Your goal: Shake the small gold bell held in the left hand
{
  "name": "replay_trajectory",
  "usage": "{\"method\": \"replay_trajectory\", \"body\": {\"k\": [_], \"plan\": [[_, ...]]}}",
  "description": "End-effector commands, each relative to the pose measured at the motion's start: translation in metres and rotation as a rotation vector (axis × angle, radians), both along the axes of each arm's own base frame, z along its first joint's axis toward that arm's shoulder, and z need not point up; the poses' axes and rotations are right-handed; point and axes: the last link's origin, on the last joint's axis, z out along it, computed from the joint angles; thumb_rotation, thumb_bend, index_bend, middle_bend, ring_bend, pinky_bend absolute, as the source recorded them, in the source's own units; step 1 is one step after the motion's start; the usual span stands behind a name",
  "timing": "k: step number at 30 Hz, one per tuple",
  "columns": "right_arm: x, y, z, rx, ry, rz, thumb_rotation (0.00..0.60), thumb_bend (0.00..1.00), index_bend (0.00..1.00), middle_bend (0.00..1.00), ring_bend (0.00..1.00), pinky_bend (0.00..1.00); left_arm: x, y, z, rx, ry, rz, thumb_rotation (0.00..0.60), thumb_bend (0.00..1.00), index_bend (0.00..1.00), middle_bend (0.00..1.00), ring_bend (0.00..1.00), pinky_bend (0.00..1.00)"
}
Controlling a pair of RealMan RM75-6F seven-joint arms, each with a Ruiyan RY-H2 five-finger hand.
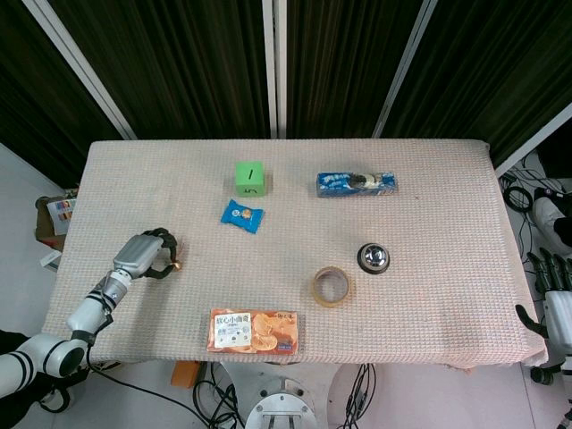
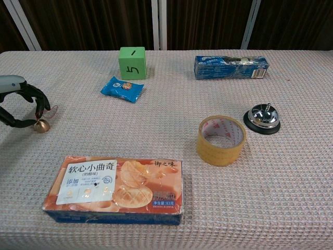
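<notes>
The small gold bell [image 2: 41, 125] hangs from the fingertips of my left hand [image 2: 21, 104] at the table's left side, its mouth at or just above the cloth. In the head view the same bell [image 1: 176, 264] shows as a small gold spot beside the curled dark fingers of my left hand [image 1: 147, 253]. My right hand [image 1: 556, 308] is off the table's right edge, raised beside it, fingers apart and holding nothing.
On the woven tablecloth [image 1: 429, 206] lie a green cube [image 2: 131, 63], a blue snack packet [image 2: 122, 89], a blue biscuit box [image 2: 231, 67], a silver desk bell [image 2: 263, 119], a tape roll [image 2: 221, 139] and an orange cracker box [image 2: 114, 190].
</notes>
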Motion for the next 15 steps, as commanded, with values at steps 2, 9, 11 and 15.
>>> {"method": "replay_trajectory", "body": {"k": [2, 9, 11, 15], "plan": [[0.0000, -0.0005, -0.0003, 0.002, 0.000, 0.001, 0.600, 0.17, 0.00, 0.00, 0.00, 0.00, 0.0003, 0.0001, -0.0005, -0.001, 0.001, -0.001, 0.600, 0.37, 0.53, 0.29, 0.14, 0.21], [0.0003, -0.0012, 0.0005, 0.000, 0.000, 0.002, 0.600, 0.17, 0.00, 0.00, 0.00, 0.00, 0.0005, 0.0014, -0.0012, -0.004, 0.003, 0.000, 0.600, 0.37, 0.53, 0.29, 0.14, 0.21], [0.0007, -0.0013, 0.0010, -0.003, -0.002, 0.003, 0.600, 0.17, 0.00, 0.00, 0.00, 0.00, 0.0010, 0.0019, -0.0012, -0.002, 0.002, -0.001, 0.600, 0.37, 0.54, 0.29, 0.14, 0.21], [0.0010, -0.0012, 0.0004, 0.000, 0.000, 0.004, 0.600, 0.17, 0.00, 0.00, 0.00, 0.00, 0.0008, 0.0019, -0.0008, -0.001, 0.003, -0.002, 0.600, 0.37, 0.55, 0.29, 0.14, 0.21]]}}
